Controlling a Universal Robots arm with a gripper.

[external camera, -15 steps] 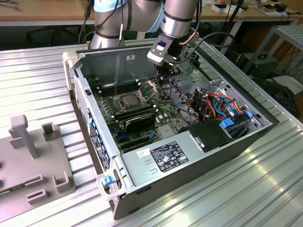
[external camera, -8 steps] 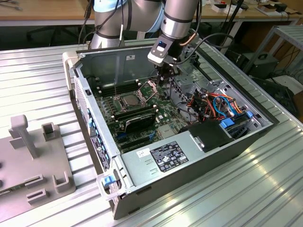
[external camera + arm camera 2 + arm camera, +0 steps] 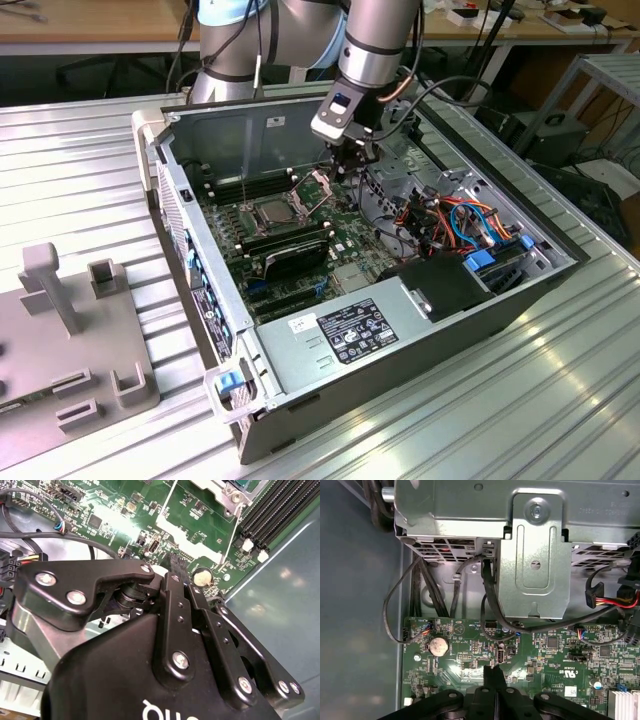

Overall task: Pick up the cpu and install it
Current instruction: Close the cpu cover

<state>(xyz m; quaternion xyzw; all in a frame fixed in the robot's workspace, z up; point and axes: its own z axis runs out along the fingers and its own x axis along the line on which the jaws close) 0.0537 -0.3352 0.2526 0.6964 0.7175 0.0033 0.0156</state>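
Inside an open computer case (image 3: 430,360) on a ribbed metal table (image 3: 80,150), the robot arm's gripper (image 3: 347,168) hangs just above the green motherboard (image 3: 545,655), close to a coin battery (image 3: 439,645). Its jaws are pressed together with nothing between them. The cpu (image 3: 271,212) lies in its socket, toward the exterior view's left of the gripper, with the hinged frame (image 3: 312,188) raised beside it.

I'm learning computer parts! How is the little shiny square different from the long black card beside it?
The cpu is silvery-grey; the black card is dark. The cpu is a small square; the black card is a much bigger, long rectangle. Both sit on the green board inside the open case.
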